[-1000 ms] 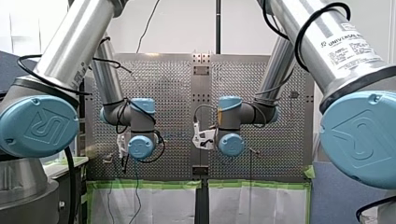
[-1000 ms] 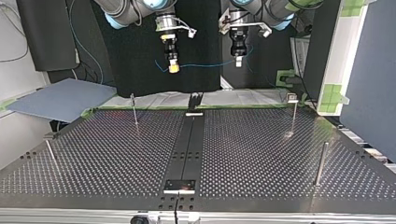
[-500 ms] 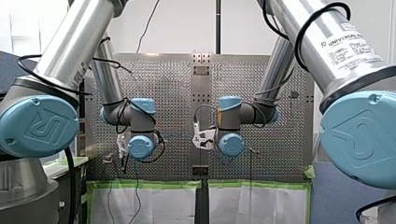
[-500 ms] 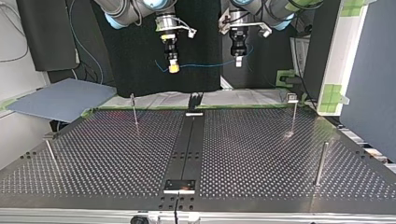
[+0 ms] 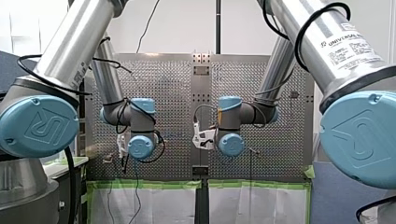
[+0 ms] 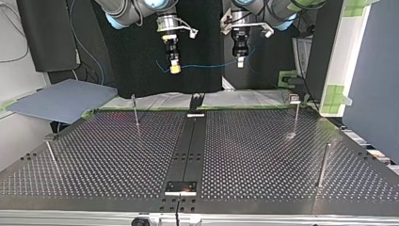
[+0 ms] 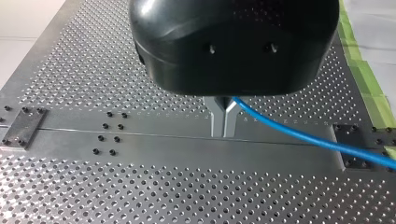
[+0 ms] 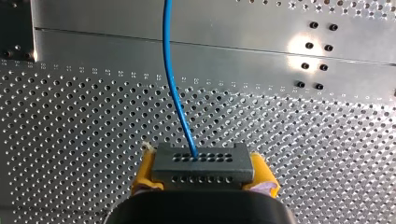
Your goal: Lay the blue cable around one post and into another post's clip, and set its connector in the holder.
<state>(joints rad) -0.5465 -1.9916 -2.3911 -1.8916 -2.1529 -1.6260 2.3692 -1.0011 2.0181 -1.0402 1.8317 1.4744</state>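
Observation:
In the top view both grippers hang high above the table's far edge with the blue cable point(image 6: 207, 65) stretched between them. My right gripper point(image 6: 174, 68), at that view's left, has yellow pads and is shut on the grey connector point(image 8: 205, 170), from which the cable point(image 8: 172, 74) runs out ahead. My left gripper point(image 6: 240, 61) is shut on the cable; its metal fingers point(image 7: 217, 122) pinch it and the cable point(image 7: 317, 142) trails off to one side. In the front view the two arms point(image 5: 140, 146) point(image 5: 230, 143) show.
Thin posts stand on the perforated table point(image 6: 113, 155): one at the far left point(image 6: 135, 110), one with a clip on top at the far right point(image 6: 295, 115), a thick one at the near right point(image 6: 323, 165), one at the near left point(image 6: 50, 151). A black holder point(image 6: 196, 102) sits on the centre rail.

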